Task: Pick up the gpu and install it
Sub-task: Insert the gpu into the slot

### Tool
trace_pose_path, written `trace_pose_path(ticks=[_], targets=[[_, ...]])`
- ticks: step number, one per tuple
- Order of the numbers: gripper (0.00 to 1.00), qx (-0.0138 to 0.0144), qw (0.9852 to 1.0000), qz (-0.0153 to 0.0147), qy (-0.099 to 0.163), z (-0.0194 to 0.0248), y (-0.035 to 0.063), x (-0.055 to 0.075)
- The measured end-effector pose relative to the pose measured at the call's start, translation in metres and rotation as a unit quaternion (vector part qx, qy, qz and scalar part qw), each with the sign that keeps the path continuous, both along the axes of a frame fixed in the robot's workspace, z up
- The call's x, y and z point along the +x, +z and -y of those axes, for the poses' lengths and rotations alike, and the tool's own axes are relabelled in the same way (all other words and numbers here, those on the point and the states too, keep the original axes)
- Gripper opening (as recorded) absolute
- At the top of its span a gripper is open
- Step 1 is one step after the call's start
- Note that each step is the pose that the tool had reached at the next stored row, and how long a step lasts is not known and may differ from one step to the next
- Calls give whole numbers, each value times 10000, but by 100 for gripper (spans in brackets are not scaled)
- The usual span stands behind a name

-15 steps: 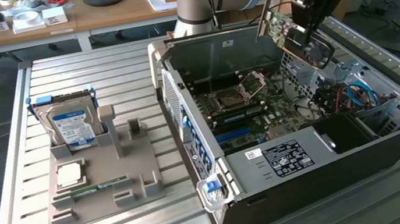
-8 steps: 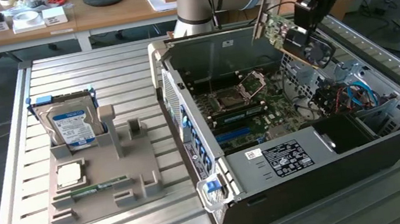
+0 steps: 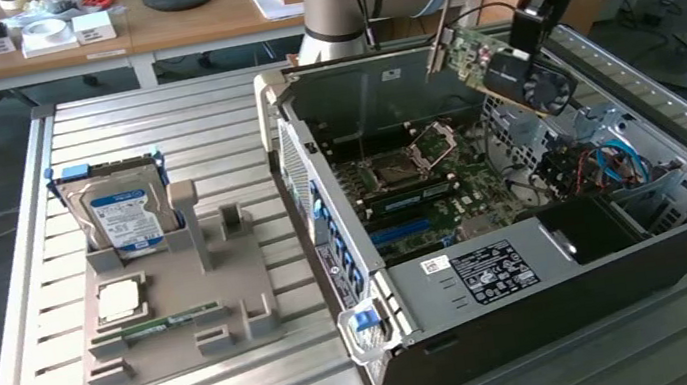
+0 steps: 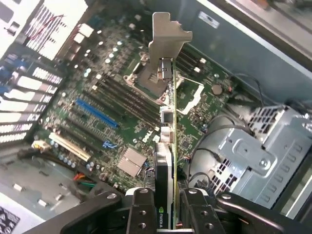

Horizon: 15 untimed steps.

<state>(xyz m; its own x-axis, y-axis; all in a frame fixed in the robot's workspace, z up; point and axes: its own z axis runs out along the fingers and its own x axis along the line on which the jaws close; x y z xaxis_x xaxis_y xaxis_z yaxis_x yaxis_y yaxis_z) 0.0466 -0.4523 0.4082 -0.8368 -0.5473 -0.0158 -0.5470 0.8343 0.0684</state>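
Note:
The gpu (image 3: pixel 504 69), a green card with a dark fan face and a silvery end bracket, hangs tilted in the air above the open computer case (image 3: pixel 674 247). My gripper (image 3: pixel 543 35) is shut on its upper edge. In the wrist view the gpu (image 4: pixel 168 146) runs edge-on away from my gripper (image 4: pixel 165 214), its bracket (image 4: pixel 168 36) at the far end, clamped between the two fingers (image 4: pixel 141 214). Below it lies the green motherboard (image 4: pixel 117 117) with a blue slot (image 4: pixel 95 113) and the processor socket.
On the exterior view's left, a grey holder tray (image 3: pixel 174 327) carries a hard drive (image 3: pixel 121 216), a processor chip (image 3: pixel 120 301) and a RAM stick (image 3: pixel 153 327). Inside the case are a grey power supply (image 3: pixel 490 273), cables and a metal drive cage (image 4: pixel 253 156). A desk stands behind.

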Motion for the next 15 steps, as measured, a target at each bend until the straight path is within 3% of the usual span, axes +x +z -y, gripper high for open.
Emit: trace_pose_path(ticks=[4,8,12,15], targets=[[27,0,9994,0,360,0,-6,0],[27,-1,9974,0,726,0,-12,0],[27,-2,9941,0,1088,0,-18,0],[27,-4,9907,0,1361,0,-22,0]])
